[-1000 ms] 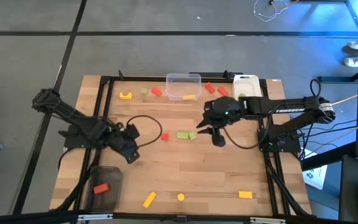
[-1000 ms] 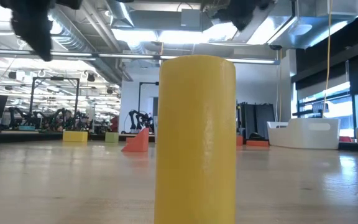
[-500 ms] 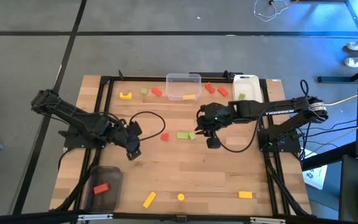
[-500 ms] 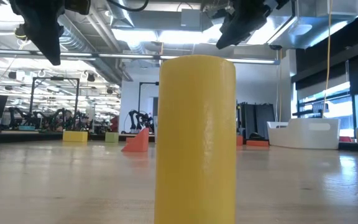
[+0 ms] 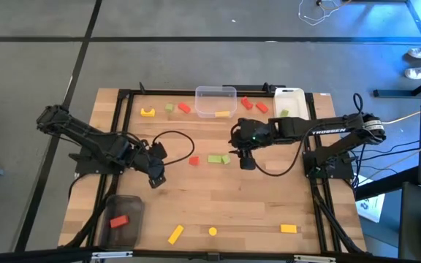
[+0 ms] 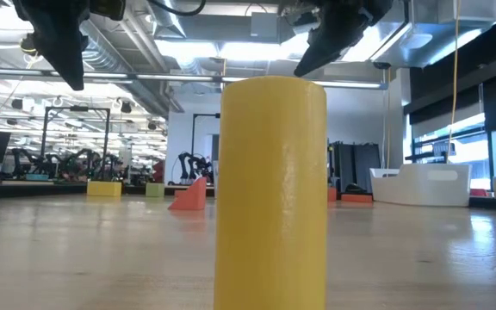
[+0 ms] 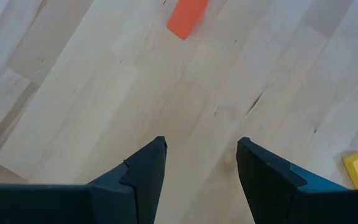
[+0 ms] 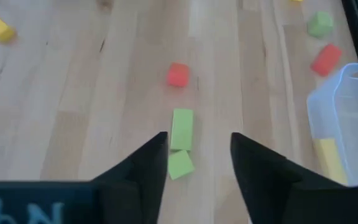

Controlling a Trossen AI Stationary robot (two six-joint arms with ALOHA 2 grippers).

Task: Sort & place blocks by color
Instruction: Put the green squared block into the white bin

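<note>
My right gripper is open and hovers just right of a light green bar and a small green block in the middle of the table. In the right wrist view the bar and the small block lie just ahead of the open fingers, with a red cube beyond. My left gripper is open and empty over bare wood at the left, and its wrist view shows a red block ahead. Both grippers are above the table.
A clear container with a yellow block and a white one with a green block stand at the far edge, with loose blocks around them. A dark container holds a red block. A yellow bar, cylinder and block lie near.
My right gripper has moved toward the table's left, closer to the two green blocks, staying open. My left gripper has shifted a little toward the right. No block has moved.
</note>
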